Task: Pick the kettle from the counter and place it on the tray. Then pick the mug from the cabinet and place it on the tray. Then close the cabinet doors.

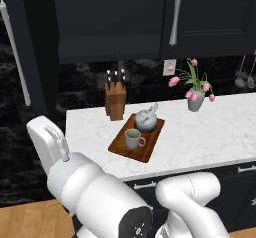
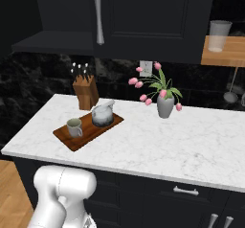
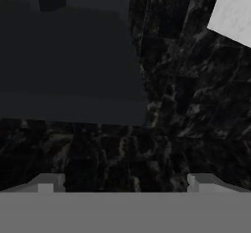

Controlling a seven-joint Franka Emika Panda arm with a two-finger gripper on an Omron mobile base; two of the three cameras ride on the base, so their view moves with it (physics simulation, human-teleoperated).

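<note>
Left of the reddish-brown wooden tray (image 1: pixel 136 142), the tall black left cabinet door (image 1: pixel 27 47) stands swung out; the tool (image 3: pixel 125 185), released and empty, probably faces beneath it.

Knife block (image 1: pixel 115 100), flower vase (image 1: pixel 196 101), wall outlet (image 1: pixel 169 67).

Tray (image 2: pixel 72 138) on white marble surface (image 2: pixel 182 145), toward its left end, set at angle. Mug (image 2: pixel 73 127) upright on tray's near-left part, handle toward right. Kettle (image 2: pixel 102 115) on tray's far-right part, just beside mug, not touching. Knife block (image 2: pixel 86 94) behind tray, near dark wall. Vase with pink flowers (image 2: pixel 164 103) right of kettle, well apart. Cabinet (image 2: pixel 52 16) above: right door (image 2: pixel 153 18) shut, silver bar handle (image 2: pixel 98 15) at its left edge; left half open, dark shelf (image 2: pixel 52 42) exposed. Glass (image 2: pixel 219 35) on wooden shelf at upper right. Dark drawers (image 2: pixel 186 193) under surface.
</note>
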